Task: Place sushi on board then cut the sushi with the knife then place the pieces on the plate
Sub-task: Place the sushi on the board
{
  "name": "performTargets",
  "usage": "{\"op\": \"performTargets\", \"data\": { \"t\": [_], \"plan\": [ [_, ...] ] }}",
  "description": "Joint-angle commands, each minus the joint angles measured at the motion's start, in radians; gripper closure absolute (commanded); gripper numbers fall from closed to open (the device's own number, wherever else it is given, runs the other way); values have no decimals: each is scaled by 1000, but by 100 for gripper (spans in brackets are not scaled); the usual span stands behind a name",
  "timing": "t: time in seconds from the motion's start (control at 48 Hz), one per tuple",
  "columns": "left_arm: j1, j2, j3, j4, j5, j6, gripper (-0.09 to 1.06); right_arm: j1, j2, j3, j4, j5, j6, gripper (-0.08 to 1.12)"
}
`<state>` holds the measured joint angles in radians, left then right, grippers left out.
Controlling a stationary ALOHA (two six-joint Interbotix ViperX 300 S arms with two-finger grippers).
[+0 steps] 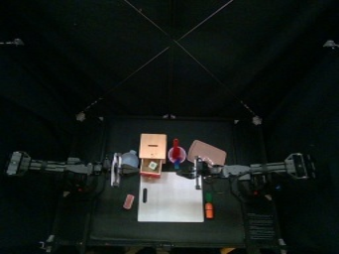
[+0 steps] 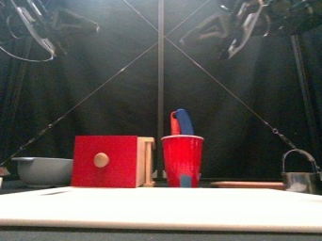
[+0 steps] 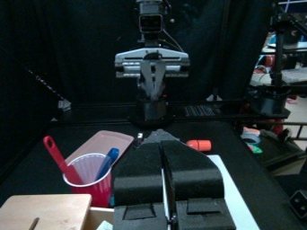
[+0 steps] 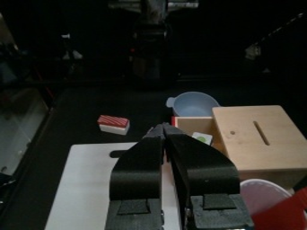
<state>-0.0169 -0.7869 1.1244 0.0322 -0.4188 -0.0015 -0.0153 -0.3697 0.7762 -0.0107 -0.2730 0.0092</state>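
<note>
I count one white board (image 1: 169, 206), one wooden box (image 2: 104, 162), one red cup (image 2: 183, 160) holding two knives (image 2: 186, 120), one bowl (image 2: 44, 169). Left gripper (image 3: 160, 137) and right gripper (image 4: 160, 130): jaws together, empty.

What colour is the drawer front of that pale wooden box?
The pale wooden box's drawer front is red; the front view shows it best.

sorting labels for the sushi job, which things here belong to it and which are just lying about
Job: white board; red cup with knives; pink tray; white-and-green piece in the drawer, maybe the sushi.
Lying about: wooden box; bowl; metal cutter; red striped toy; green-and-orange toy at board's edge.
</note>
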Motion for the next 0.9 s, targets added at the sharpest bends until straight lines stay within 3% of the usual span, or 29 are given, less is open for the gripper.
{"op": "performTargets", "data": {
  "t": [0.021,0.188,0.333,0.708,0.896],
  "plan": [
    [-9,5,-12,-11,-40,2,92,-15,103,-114,-3,20,0,61],
    [-15,6,15,-14,-114,2,92,-23,233,-218,-2,71,2,31],
    [-17,6,26,-14,-144,5,91,-40,331,-322,14,173,3,11],
    [-17,-21,38,-9,-144,9,91,-104,508,-643,51,652,21,10],
    [-15,-91,86,0,-144,8,92,-115,586,-738,43,781,26,10]
  ]
}}
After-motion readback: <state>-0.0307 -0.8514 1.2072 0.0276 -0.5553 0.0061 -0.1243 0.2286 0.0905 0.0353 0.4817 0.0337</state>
